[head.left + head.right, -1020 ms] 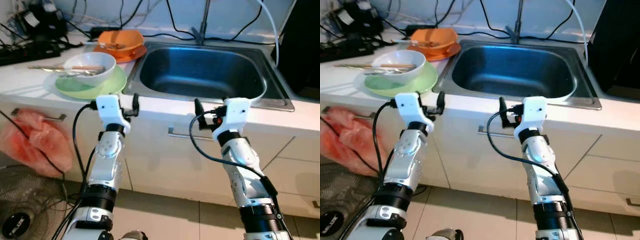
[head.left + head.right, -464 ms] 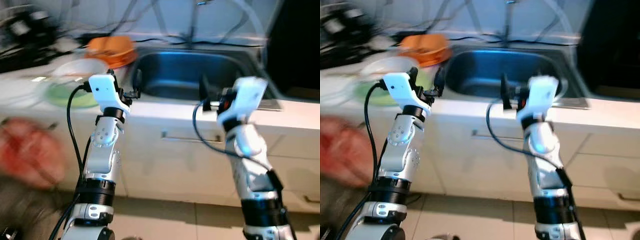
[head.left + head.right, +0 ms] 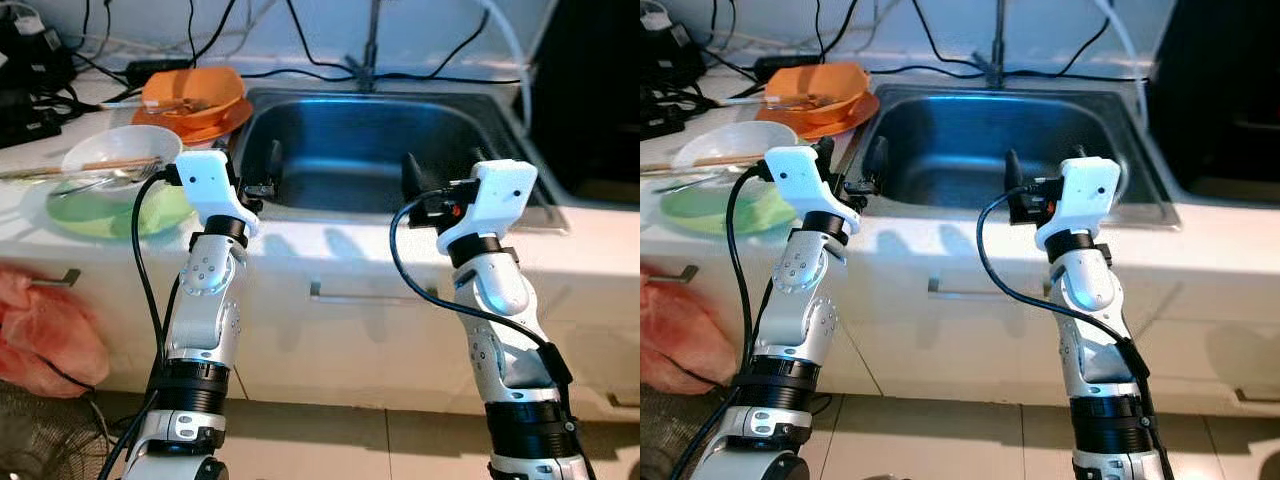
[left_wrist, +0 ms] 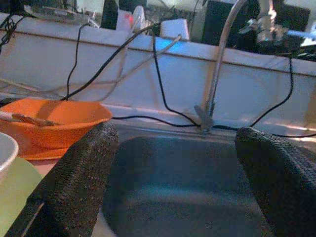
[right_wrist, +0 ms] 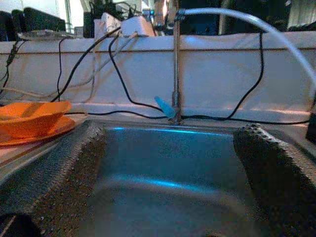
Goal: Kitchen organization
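A steel sink [image 3: 300, 115] is set in the white counter straight ahead. On the counter to its left, an orange bowl [image 3: 192, 90] rests on an orange plate. Nearer to me stands a white bowl [image 3: 118, 152] with chopsticks and a fork across it, on a green plate [image 3: 100, 212]. My left gripper [image 3: 255, 170] hangs open at the sink's near left rim, beside the green plate. My right gripper [image 3: 443, 180] is open over the sink's front rim. Both wrist views look across the basin between wide-spread black fingers [image 4: 81, 173] [image 5: 266, 158] with nothing held.
A faucet [image 3: 372, 40] and a white hose [image 3: 505, 45] rise behind the sink, with black cables and power strips [image 3: 30, 100] along the back wall. A dark appliance [image 3: 590, 90] stands at the right. A red plastic bag [image 3: 45, 335] hangs below the counter's left; a drawer handle [image 3: 365, 297] sits under the sink.
The camera shifted during a blurred step. Both grippers rose from near the counter edge to the sink's front rim. The dishes have not moved.
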